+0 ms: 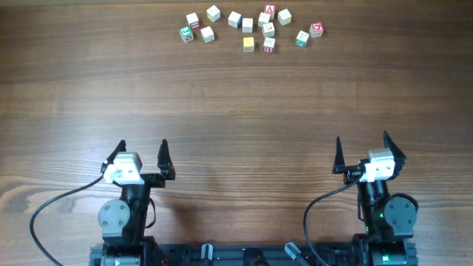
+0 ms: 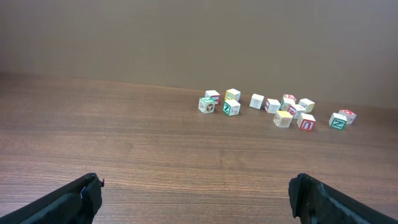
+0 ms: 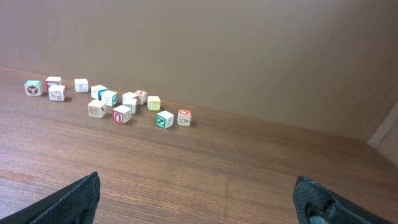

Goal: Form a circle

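The small pale wooden letter cubes [image 1: 247,25] are sitting in a loose, wobbly scatter, not much of a ring. They're showing mostly cream faces with tiny red, green and blue marks. They're spreading left, right and behind the one yellow-faced cube [image 1: 248,43]. The left black gripper [image 1: 143,144] and right black gripper [image 1: 362,139] are hanging well short of that yellow cube, both gaping wide and gripping nothing.

Marks on the far cubes [image 1: 247,25] too small to read, left gripper [image 2: 196,182] and right gripper [image 3: 198,179] cut off at near edge
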